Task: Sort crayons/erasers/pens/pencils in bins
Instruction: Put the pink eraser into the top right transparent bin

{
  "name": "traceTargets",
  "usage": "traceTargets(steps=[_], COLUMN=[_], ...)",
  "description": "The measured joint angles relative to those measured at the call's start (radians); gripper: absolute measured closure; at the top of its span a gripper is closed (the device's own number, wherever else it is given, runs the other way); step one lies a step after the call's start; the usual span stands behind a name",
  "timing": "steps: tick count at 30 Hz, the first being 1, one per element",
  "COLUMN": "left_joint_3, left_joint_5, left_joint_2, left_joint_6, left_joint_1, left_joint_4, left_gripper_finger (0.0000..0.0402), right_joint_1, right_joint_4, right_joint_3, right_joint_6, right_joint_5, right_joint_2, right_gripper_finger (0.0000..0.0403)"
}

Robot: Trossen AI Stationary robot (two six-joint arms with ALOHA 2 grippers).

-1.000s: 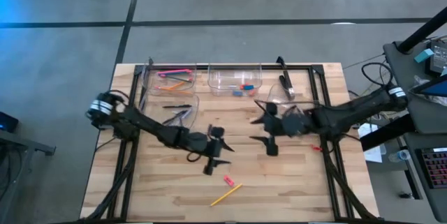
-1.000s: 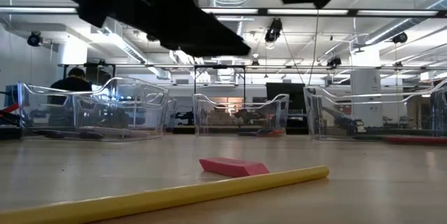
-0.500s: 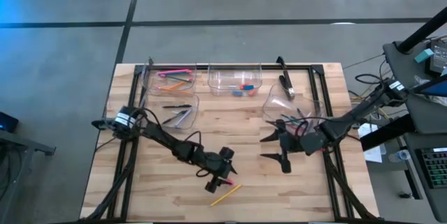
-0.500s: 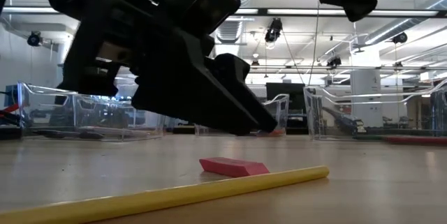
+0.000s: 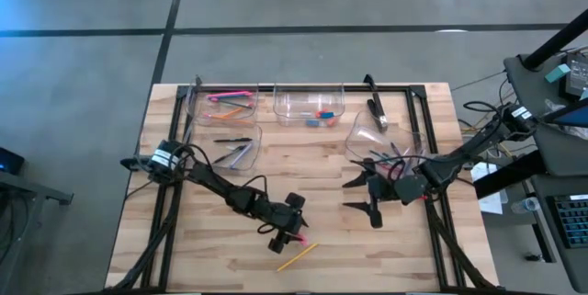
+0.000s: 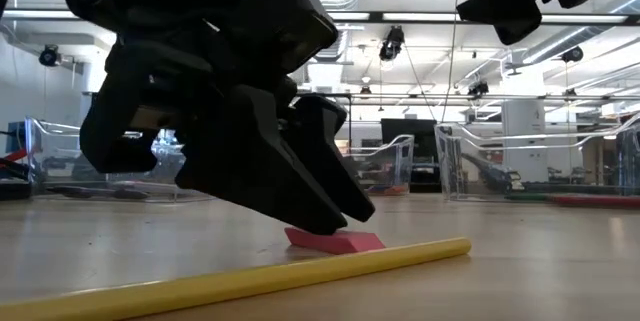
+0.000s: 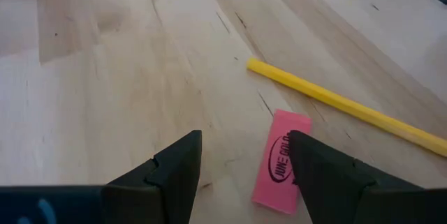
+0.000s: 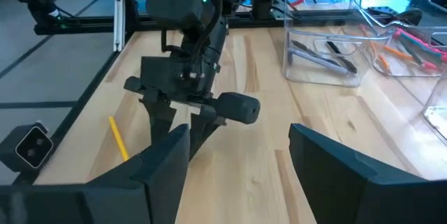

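A pink eraser [image 7: 278, 166] lies flat on the wood near the table's front edge, beside a yellow pencil [image 7: 349, 105]. My left gripper [image 7: 244, 155] is open and slants down onto the table, with the eraser between its fingers, close to one finger. My right gripper [image 5: 360, 194] hangs open above the table's right half with nothing in it. At the back stand clear bins: one with pencils [image 5: 223, 103], one with erasers [image 5: 310, 107], one with pens [image 5: 237, 150]. My left gripper slants down from the table's far left side. One fingertip [image 6: 335, 223] stands right at the eraser's upper face [image 6: 350, 238]; whether it touches, I cannot tell. The eraser lies flat on the table.
A fourth clear bin [image 5: 375, 130] stands behind my right gripper. A black frame [image 5: 303, 86] runs around the table's back and sides. Bare wood lies between the two arms.
My left gripper has come down and toward the table's near edge, tipping further downward, until its open fingers stand at the eraser. My right gripper has gone toward the near right and sunk a little. The eraser and pencil have kept their places.
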Motion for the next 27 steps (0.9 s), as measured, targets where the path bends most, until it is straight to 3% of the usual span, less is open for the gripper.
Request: traceTargets(steps=[20, 23, 27], left_joint_3=[0.001, 0.0, 0.0], left_joint_5=[0.013, -0.006, -0.012], left_joint_2=[-0.004, -0.004, -0.003], left_joint_6=[-0.041, -0.035, -0.018], left_joint_1=[-0.063, -0.064, -0.065], left_joint_4=[-0.114, -0.113, -0.11], left_gripper_finger=[0.0204, 0.0225, 0.0285], right_joint_1=[0.0, -0.002, -0.002], right_joint_4=[0.0, 0.0, 0.001], right_joint_3=[-0.008, -0.008, -0.008], right_joint_6=[-0.002, -0.001, -0.001], right_joint_5=[0.025, 0.027, 0.027], right_joint_2=[0.004, 0.004, 0.004], right_gripper_finger=[0.017, 0.017, 0.017])
